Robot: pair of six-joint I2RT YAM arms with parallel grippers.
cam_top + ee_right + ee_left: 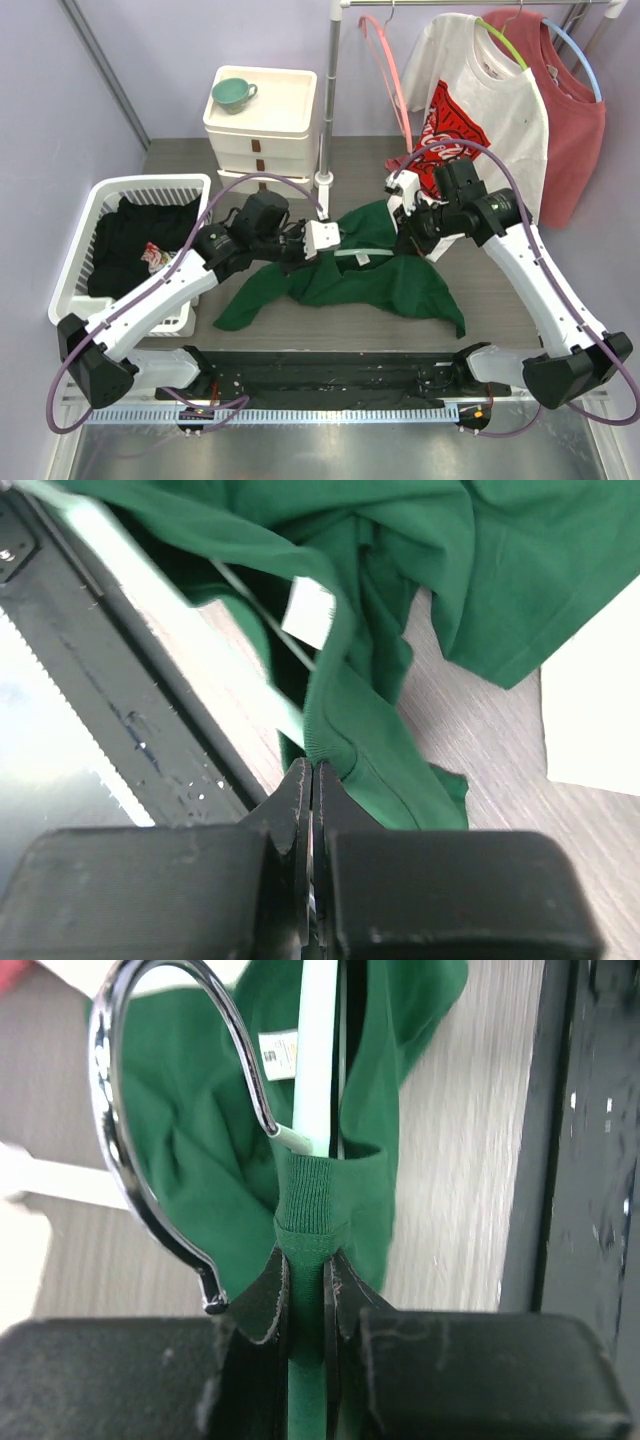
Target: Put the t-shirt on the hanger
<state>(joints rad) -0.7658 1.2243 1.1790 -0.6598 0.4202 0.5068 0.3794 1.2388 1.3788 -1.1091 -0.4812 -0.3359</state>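
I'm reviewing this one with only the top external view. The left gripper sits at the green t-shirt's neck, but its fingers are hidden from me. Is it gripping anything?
Observer: Yes. The left wrist view shows the left gripper pinched shut on the ribbed collar of the t-shirt.
Operator: Where is the hanger relative to that pinch?
Observer: The pale hanger stands edge-on just past the collar, with green fabric on both sides and its silver hook bare outside the cloth.
Operator: And the right gripper?
Observer: The right wrist view shows the right gripper shut on a folded edge of the same shirt.
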